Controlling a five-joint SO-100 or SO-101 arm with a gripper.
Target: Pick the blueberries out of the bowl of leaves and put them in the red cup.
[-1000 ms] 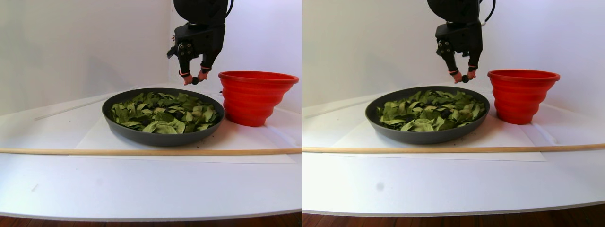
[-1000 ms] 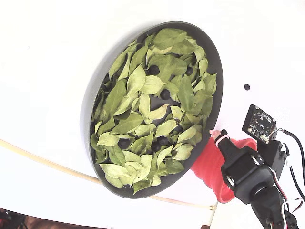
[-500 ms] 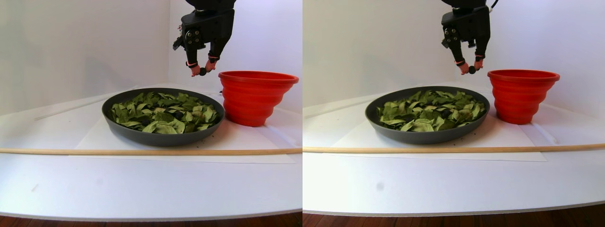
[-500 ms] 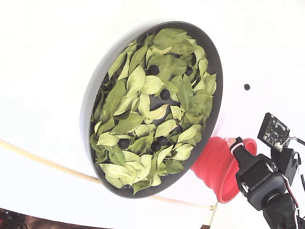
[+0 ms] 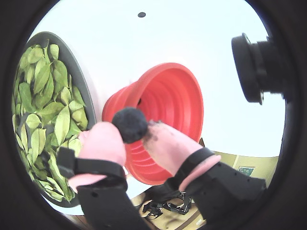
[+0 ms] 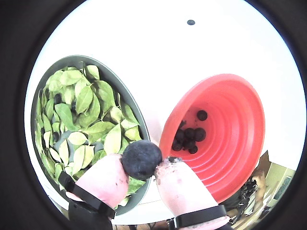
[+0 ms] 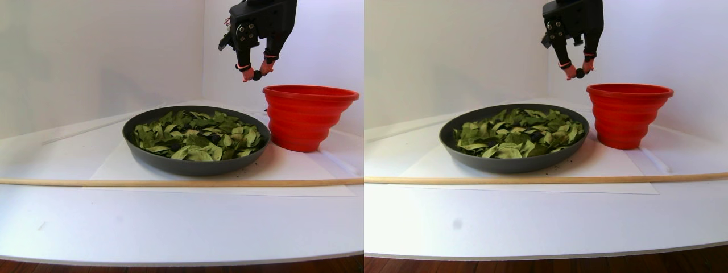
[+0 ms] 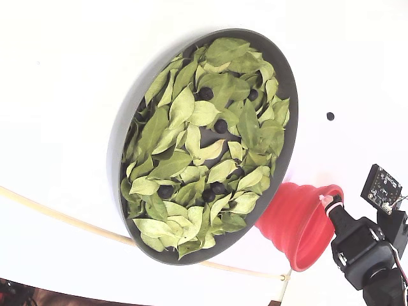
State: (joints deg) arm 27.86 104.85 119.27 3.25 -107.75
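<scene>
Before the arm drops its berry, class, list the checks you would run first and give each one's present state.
1. Tool shut on the blueberry: ok.
2. Berry above the rim height of the red cup: ok.
3. Berry directly over the cup mouth: not ok; in the stereo pair view it hangs beside the rim, on the side of the bowl.
4. Cup upright with open mouth: ok.
5. Room left in cup: ok; only a few berries at the bottom.

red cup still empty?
No. In a wrist view, several blueberries already lie inside the red cup, while the gripper holds another.
</scene>
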